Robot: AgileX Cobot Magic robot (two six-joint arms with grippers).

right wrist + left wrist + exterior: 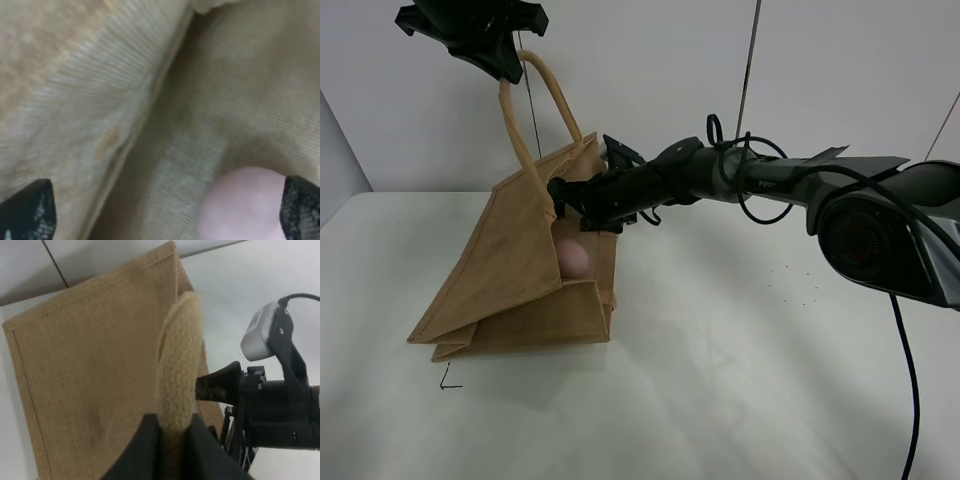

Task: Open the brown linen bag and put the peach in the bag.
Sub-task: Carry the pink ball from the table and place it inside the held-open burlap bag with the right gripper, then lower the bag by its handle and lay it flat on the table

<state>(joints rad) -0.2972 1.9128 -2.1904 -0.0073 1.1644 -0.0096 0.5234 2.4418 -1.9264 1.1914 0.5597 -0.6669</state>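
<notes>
The white surface (750, 380) spreads wide under both arms. On it sits the brown linen bag (515, 275). Its bottom rests on the surface and its top is pulled up toward the left hand (508, 68), so the whole body leans and the mouth gapes toward the right hand (563, 200).

The right arm (750, 180) stretches in from its own side, across the middle, with its hand pushed into the bag's mouth. From that wrist, the two dark fingertips (30, 212) stand far apart with nothing pinched between them, and woven cloth and the peach show beyond them.

The left hand hangs high above the bag, clamped tight on the beige rolled handle (545, 95). In the left wrist view, both of its fingers (137, 450) press against the handle's sides. The bag's flat panel hangs below that hand.

The peach (572, 258) lies inside the bag, just below the right hand and a little past its fingertips. It sits nearer one tip than the other. I cannot tell whether it touches that tip.
</notes>
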